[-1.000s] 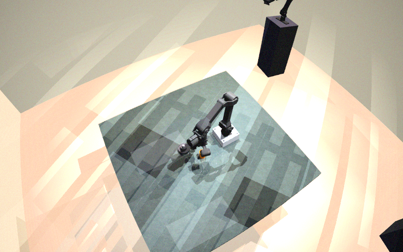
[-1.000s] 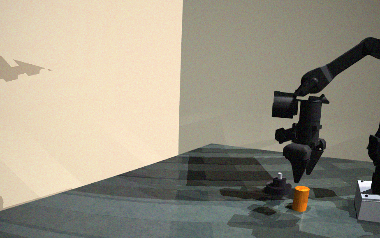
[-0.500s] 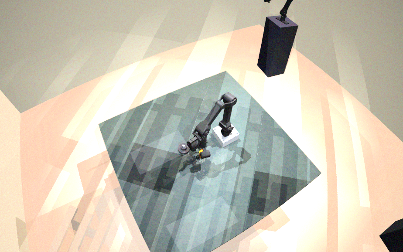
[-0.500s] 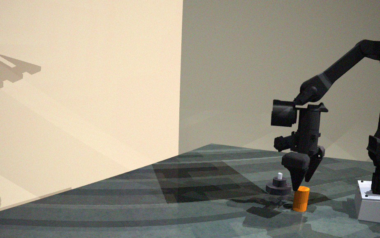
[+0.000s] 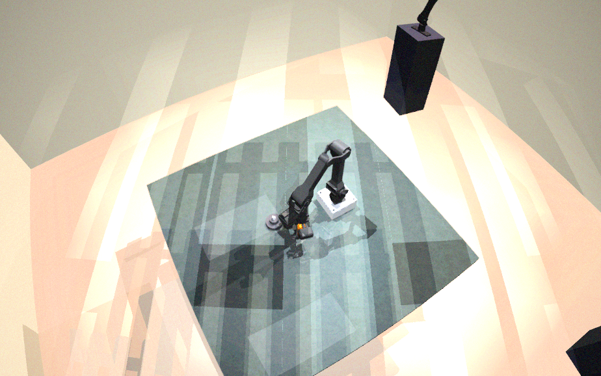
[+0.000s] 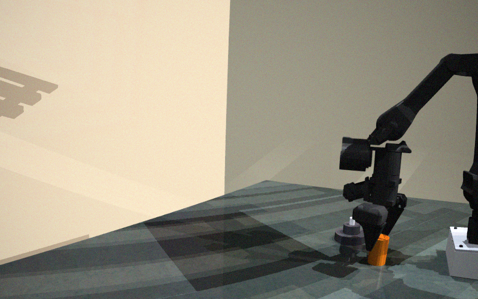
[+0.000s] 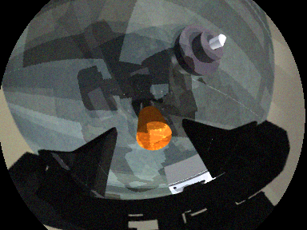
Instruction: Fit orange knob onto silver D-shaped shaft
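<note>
The orange knob (image 5: 300, 226) (image 6: 378, 254) (image 7: 153, 136) stands upright on the table, its closed top facing up; its hole is hidden underneath. My gripper (image 5: 298, 225) (image 6: 377, 242) (image 7: 149, 126) is open and points down, with the fingertips on either side of the knob's upper part and nothing held. In the wrist view a gap shows between the knob and each finger. The dark round pedestal (image 5: 268, 223) (image 6: 340, 237) (image 7: 185, 49) stands close by, with the silver shaft (image 5: 273, 217) (image 6: 352, 221) (image 7: 217, 41) upright and bare on it. The shaft's flat side cannot be made out.
The white arm base (image 5: 333, 212) (image 6: 462, 263) (image 7: 185, 169) sits on the greenish table (image 5: 372, 288) (image 6: 116, 264), on the other side of the knob from the pedestal. A dark column (image 5: 407, 73) bearing another arm stands beyond the table. Strong shadows cross the table.
</note>
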`<state>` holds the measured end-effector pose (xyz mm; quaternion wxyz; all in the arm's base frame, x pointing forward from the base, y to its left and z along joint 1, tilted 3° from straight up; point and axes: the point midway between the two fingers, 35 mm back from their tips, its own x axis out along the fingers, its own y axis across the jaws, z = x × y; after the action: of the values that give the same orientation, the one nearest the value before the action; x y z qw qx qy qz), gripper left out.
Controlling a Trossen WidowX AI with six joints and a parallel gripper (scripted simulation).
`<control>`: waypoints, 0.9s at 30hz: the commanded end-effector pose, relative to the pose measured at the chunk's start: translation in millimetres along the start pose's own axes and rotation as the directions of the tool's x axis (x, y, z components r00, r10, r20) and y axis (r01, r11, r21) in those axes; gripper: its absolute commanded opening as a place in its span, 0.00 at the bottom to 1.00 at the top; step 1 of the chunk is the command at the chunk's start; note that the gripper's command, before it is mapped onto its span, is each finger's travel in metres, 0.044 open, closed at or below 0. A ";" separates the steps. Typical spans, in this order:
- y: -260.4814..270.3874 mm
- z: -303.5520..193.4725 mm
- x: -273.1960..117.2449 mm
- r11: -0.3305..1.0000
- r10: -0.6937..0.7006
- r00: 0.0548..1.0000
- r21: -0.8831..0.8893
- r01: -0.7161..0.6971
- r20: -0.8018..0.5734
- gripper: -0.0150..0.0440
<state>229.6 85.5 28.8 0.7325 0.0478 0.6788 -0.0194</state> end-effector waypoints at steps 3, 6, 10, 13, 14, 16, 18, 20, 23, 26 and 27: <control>-1.6 -2.4 13.3 1.000 -0.008 1.000 0.004 0.008 -0.010 1.00; -1.8 -2.8 18.0 1.000 -0.008 1.000 0.004 0.008 -0.010 1.00; -2.2 -3.5 24.3 1.000 -0.008 1.000 0.004 0.008 -0.010 1.00; -2.5 -4.1 29.0 1.000 -0.008 1.000 0.004 0.008 -0.010 1.00; -2.6 -4.3 30.5 1.000 -0.008 1.000 0.004 0.008 -0.010 1.00; -2.9 -4.8 33.3 1.000 -0.008 1.000 0.004 0.008 -0.010 1.00; -2.9 -5.0 34.3 1.000 -0.008 1.000 0.004 0.008 -0.010 1.00; -2.9 -5.0 34.3 1.000 -0.008 1.000 0.004 0.008 -0.010 0.91; -2.9 -5.0 34.3 1.000 -0.008 1.000 0.004 0.008 -0.010 0.78; -2.9 -5.0 34.3 1.000 -0.008 1.000 0.004 0.008 -0.010 0.64; -2.9 -5.0 34.3 1.000 -0.008 1.000 0.004 0.008 -0.010 0.60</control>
<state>227.5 84.8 -4.2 0.7300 0.0464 0.6816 -0.0208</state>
